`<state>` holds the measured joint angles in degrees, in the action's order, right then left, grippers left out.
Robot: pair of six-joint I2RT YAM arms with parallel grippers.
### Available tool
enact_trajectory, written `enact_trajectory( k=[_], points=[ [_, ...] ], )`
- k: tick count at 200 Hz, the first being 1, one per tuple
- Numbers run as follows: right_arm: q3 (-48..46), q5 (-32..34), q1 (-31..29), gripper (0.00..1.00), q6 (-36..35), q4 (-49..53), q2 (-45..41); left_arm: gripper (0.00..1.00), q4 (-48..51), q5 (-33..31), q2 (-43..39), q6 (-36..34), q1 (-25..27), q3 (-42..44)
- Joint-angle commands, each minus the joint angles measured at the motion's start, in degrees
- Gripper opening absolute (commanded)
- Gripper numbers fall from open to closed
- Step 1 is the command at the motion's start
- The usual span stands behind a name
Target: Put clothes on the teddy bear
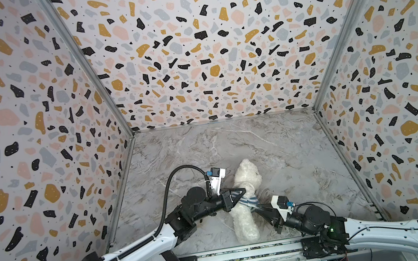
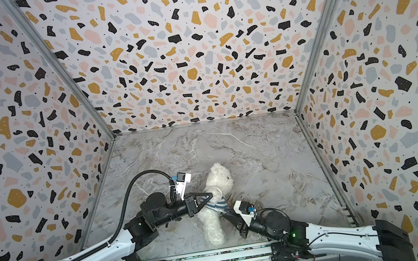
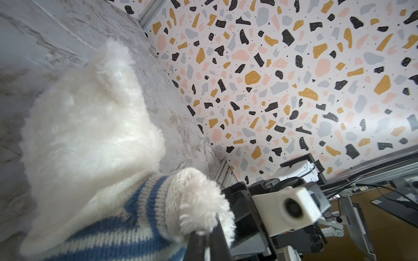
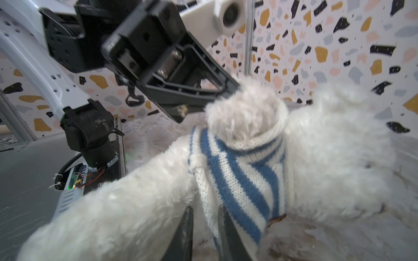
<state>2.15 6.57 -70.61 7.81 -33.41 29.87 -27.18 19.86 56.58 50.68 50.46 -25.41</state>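
Our left claw [image 3: 209, 228] was clamped on a fluffy paw of the teddy bear [image 1: 244, 220]; our right claw [image 4: 205, 226] stood apart, astride the hem of the striped shirt [image 4: 235, 176]. The bear lay between them on the table [image 1: 273, 141] (light, limp, slippery fur), so we judged paws and hems the best holds.

Bright, even, soft-shadowed light; both wrist views blur the near teddy bear [image 3: 90, 126] (wide-angle edges bend).
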Motion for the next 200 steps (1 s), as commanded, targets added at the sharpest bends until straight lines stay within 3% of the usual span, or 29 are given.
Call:
enact_trajectory(
  k=[1,23,54,109,200],
  points=[
    [3.97,0.05,-0.1,0.3,-1.93,5.62,-3.82,0.0,5.47,-5.67,-1.72,-6.46,-0.36,-3.48],
    [7.83,2.86,-0.06,0.37,-2.35,10.07,-3.32,0.0,6.21,-6.12,-2.08,-6.99,-0.6,-3.92],
    [14.38,6.22,-0.08,0.41,-4.34,12.24,4.12,0.0,7.11,-5.33,-1.21,-7.03,-0.62,-4.56],
    [21.03,11.05,-0.06,0.42,-9.88,11.12,17.33,0.0,2.31,-3.32,0.6,-3.81,-0.58,-3.16],
    [23.84,19.19,0.29,0.41,-14.23,8.73,26.45,0.0,0.31,-1.99,0.99,-2.27,-0.52,-2.85]
  ],
)
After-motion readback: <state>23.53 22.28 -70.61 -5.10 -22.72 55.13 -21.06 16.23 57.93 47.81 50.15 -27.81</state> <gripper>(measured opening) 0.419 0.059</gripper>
